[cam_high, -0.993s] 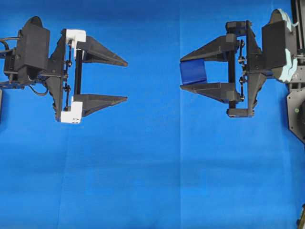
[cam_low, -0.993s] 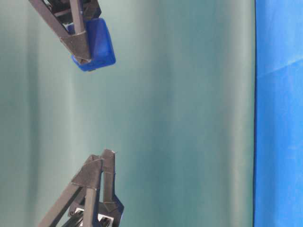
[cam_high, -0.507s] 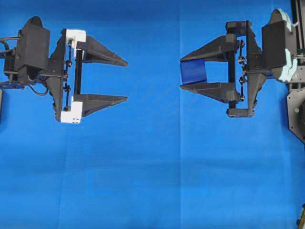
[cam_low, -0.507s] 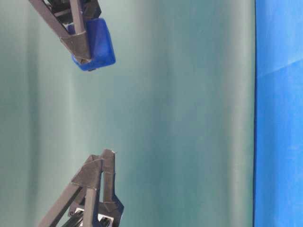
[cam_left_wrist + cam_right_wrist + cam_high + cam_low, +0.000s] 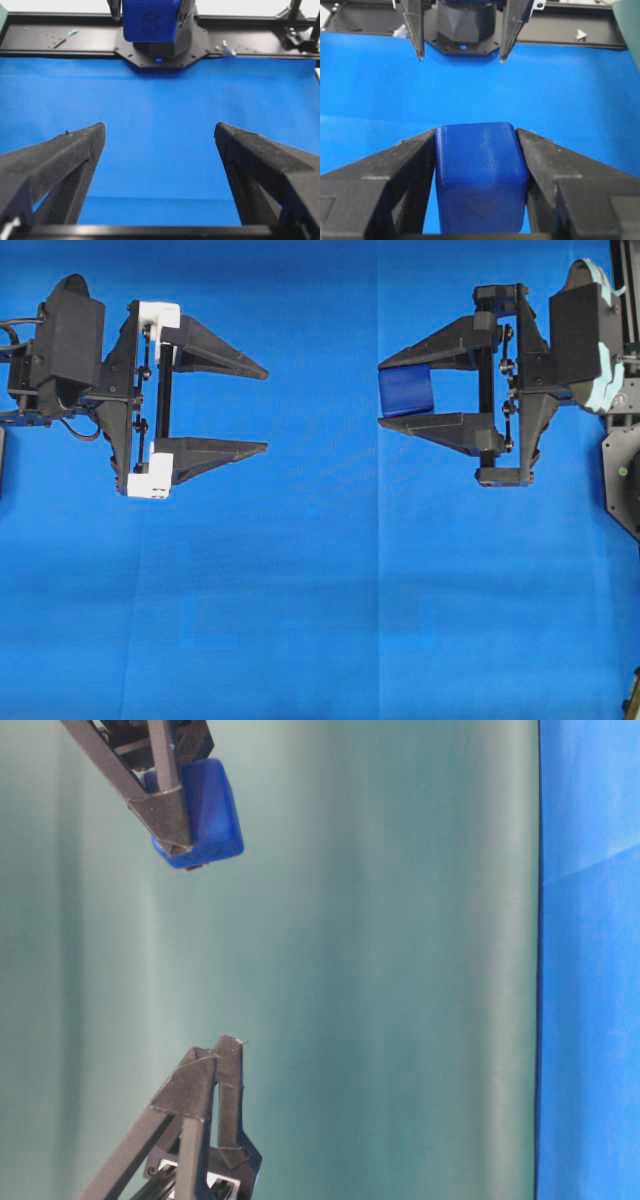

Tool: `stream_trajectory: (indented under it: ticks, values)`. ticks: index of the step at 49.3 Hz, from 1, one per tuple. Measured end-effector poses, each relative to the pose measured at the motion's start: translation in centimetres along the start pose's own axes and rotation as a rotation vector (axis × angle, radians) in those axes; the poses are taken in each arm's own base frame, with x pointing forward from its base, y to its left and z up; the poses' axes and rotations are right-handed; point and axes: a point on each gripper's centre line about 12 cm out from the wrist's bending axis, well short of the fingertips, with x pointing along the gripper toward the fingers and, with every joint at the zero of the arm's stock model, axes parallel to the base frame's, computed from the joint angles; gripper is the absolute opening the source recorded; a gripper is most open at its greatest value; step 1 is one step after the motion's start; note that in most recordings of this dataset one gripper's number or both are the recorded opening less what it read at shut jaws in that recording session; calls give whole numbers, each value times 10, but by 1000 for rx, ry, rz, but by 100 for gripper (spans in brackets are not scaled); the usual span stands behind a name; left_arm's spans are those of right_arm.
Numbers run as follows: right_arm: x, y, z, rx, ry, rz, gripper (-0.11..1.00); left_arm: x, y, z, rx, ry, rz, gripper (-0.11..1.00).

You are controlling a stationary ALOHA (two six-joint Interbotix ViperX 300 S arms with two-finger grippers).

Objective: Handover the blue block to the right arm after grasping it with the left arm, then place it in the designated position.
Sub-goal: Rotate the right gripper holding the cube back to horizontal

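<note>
The blue block [image 5: 405, 392] hangs above the blue cloth, pinched between the two black fingers of my right gripper [image 5: 382, 394]. From the right wrist the block [image 5: 480, 175] fills the gap, with both pads flat against its sides. My left gripper [image 5: 266, 410], with white frame pieces, faces it from the left with a wide gap of cloth between the two grippers. Its jaws stand wide open and hold nothing [image 5: 160, 127]. The left wrist view shows the block [image 5: 150, 20] straight ahead at the top. At table level the block [image 5: 205, 815] sits top left and the left fingertips [image 5: 230, 1050] are lower down.
Blue cloth [image 5: 320, 620] covers the whole table. A black frame rail [image 5: 260, 45] runs along the right edge, with the right arm's base plate [image 5: 160, 50] on it. The right arm's mount [image 5: 620, 470] stands at the right edge. A teal backdrop [image 5: 400, 970] hangs behind.
</note>
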Motion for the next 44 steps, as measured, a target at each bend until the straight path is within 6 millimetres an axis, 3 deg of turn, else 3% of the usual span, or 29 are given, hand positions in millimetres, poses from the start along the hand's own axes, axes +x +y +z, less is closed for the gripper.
stream_trajectory:
  ticks: [29, 44]
  values:
    - [-6, 8, -35, 14, 271, -122, 42, 0, 1, 0, 1, 0, 2, 93]
    - [-8, 6, -39, 22, 305, -146, 42, 0, 1, 0, 1, 0, 2, 93]
